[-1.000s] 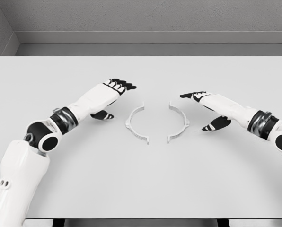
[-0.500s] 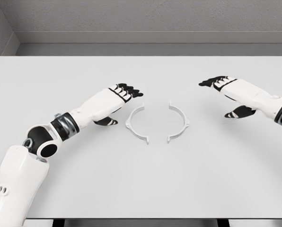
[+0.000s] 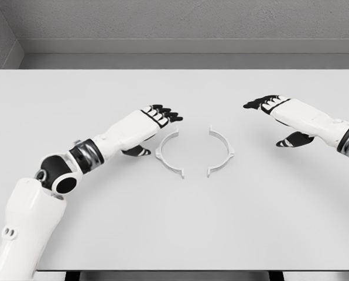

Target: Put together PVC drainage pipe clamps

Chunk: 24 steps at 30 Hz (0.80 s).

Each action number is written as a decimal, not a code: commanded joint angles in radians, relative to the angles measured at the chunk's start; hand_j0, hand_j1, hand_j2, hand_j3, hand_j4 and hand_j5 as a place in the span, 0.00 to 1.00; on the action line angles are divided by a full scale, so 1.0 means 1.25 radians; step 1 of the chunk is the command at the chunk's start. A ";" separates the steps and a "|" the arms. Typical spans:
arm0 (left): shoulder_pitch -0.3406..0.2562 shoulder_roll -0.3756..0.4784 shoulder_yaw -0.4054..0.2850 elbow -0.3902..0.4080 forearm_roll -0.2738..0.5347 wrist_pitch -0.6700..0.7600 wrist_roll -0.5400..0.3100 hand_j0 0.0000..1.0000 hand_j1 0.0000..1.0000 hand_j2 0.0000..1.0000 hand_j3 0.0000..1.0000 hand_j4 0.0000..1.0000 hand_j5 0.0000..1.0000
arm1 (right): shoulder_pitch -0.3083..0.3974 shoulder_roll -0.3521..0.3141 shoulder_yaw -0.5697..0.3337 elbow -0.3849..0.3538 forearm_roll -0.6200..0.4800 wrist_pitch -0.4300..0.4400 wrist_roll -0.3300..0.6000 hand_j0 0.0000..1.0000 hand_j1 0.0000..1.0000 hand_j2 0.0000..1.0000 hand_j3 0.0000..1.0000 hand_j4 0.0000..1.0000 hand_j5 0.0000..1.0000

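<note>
White table (image 3: 174, 234) before grey walls (image 3: 186, 20) (evenly lit).

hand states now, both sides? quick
Left hand: open, holding nothing, just left of the left clamp half.
Right hand: open, holding nothing, away from the right clamp half.

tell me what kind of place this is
Probably a simulated test bench, not a real workshop: a plain white table, bare grey walls, and only two clamp halves laid out between the robot's hands.
</note>
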 commanded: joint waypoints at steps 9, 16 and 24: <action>-0.009 -0.020 -0.014 0.039 0.002 0.003 0.000 1.00 1.00 1.00 1.00 1.00 1.00 | -0.001 -0.003 0.001 0.013 -0.007 0.007 0.001 1.00 1.00 1.00 1.00 1.00 1.00; -0.018 -0.037 -0.025 0.040 0.001 0.003 0.000 1.00 1.00 1.00 1.00 1.00 1.00 | -0.002 -0.002 0.001 0.013 -0.007 0.007 0.001 1.00 1.00 1.00 1.00 1.00 1.00; -0.020 -0.050 -0.025 0.040 -0.002 0.008 0.000 1.00 1.00 1.00 1.00 1.00 1.00 | -0.002 -0.002 0.002 0.013 -0.007 0.007 0.001 1.00 1.00 1.00 1.00 1.00 1.00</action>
